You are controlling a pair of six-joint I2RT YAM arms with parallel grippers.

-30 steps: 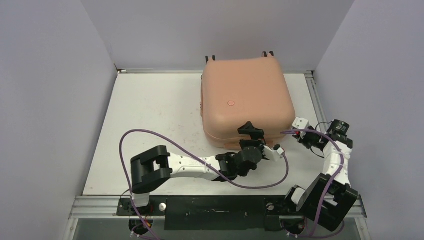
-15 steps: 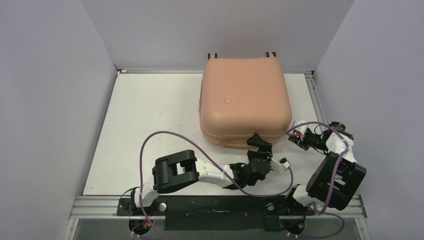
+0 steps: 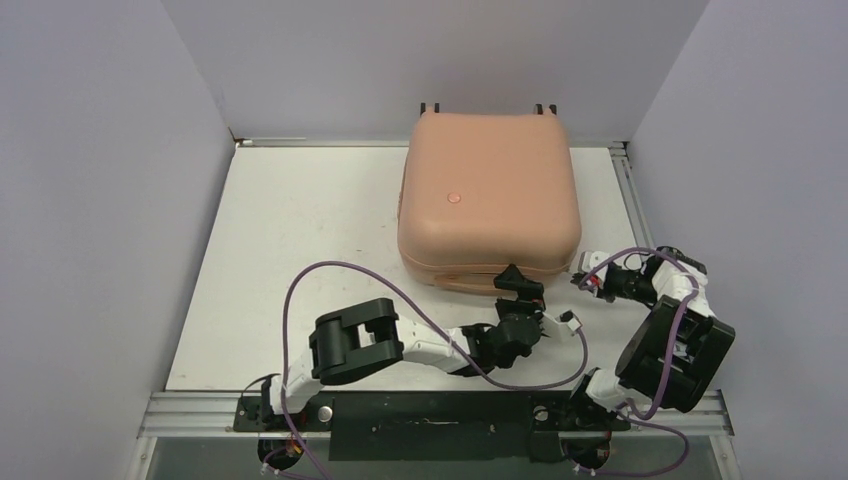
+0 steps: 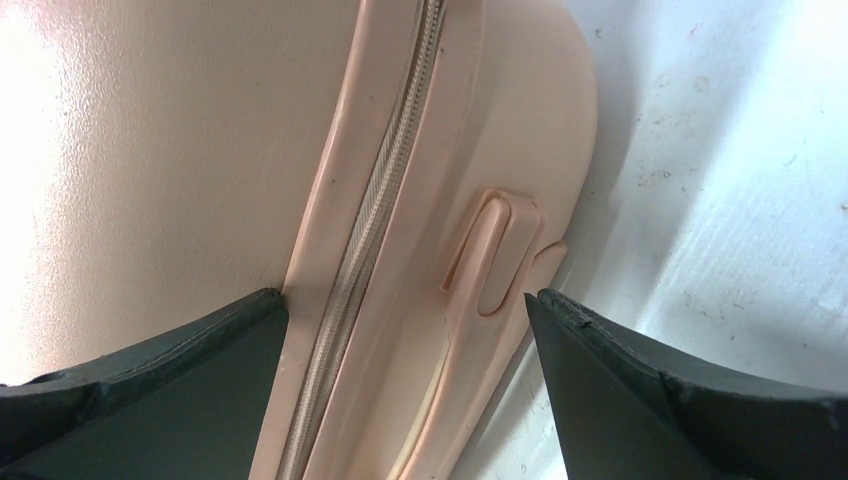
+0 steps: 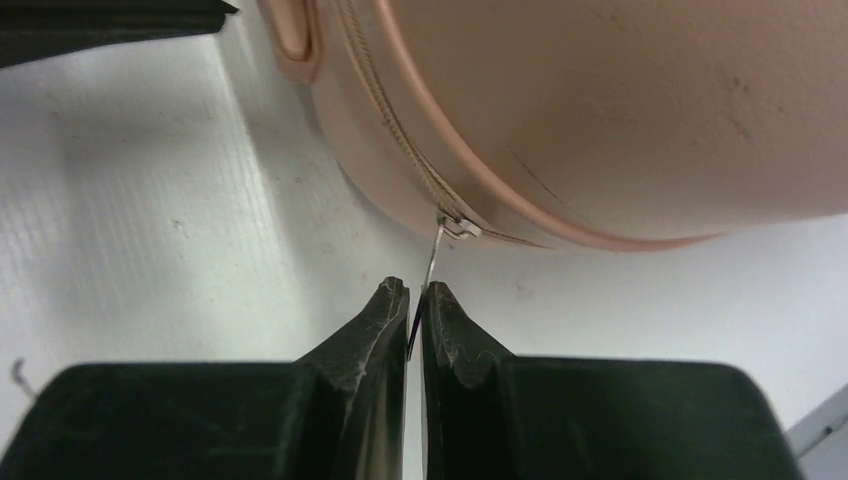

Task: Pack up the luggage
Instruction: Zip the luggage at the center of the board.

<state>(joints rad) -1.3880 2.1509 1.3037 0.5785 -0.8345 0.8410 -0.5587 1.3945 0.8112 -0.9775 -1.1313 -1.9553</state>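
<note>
Closed and flat on its broad side, toward the far edge of the table (image 3: pixel 300 230) and right of its middle: the luggage (image 3: pixel 490 195), back end close against the far wall. Peach-pink hard shell, smooth with a soft sheen, rounded at every corner (by far the largest thing here). Near the middle of the upper face, a tiny round red logo (image 3: pixel 452 198). Poking up past the far side, small black wheels (image 3: pixel 429 107), one toward each far corner. All along the seam between the two halves, a pale zipper (image 4: pixel 365 230), done up wherever visible. Just beside it on the near side wall, a moulded handle (image 4: pixel 495 255) in the same pink, flat against the shell. Facing that near side wall, low over the table: the left gripper (image 3: pixel 543 300), spread wide and gripping nothing, with zipper and handle framed between the dark fingers (image 4: pixel 170 390) in the wrist view; contact with the shell impossible to judge. At the near right corner of the case, also low over the table: the right gripper (image 5: pixel 415 295), pinched tight on the thin metal zipper pull (image 5: pixel 432 250), with the slider sitting on the rounded bend of the seam just above the fingertips.
</note>
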